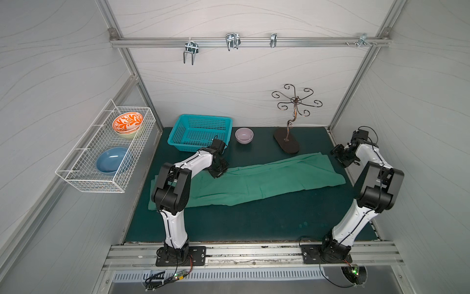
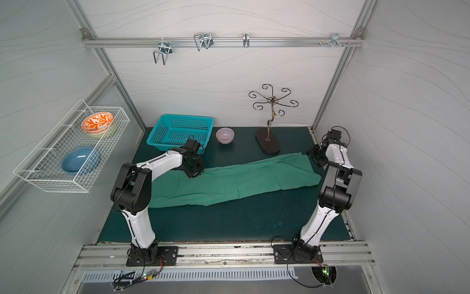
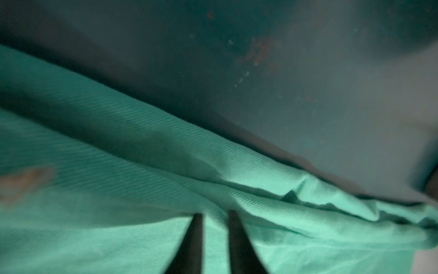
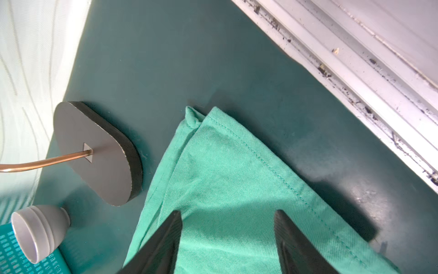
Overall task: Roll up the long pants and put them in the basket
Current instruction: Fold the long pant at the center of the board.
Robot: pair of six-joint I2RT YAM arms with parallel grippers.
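Found the long pants [image 1: 267,178] stretched left-to-right across the mat [image 1: 254,224], right end angled farther back. Saw left gripper [image 3: 214,213] pinched on the cloth, right gripper [image 4: 228,212] spread above the hem. Caught hem stitching only from the right wrist view.

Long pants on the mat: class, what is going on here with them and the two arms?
The long pants lie spread lengthwise across the dark mat, not yet rolled. The left claw is shut on a fold at their far edge. The right claw hangs open over the stitched end on the other side, gripping nothing.
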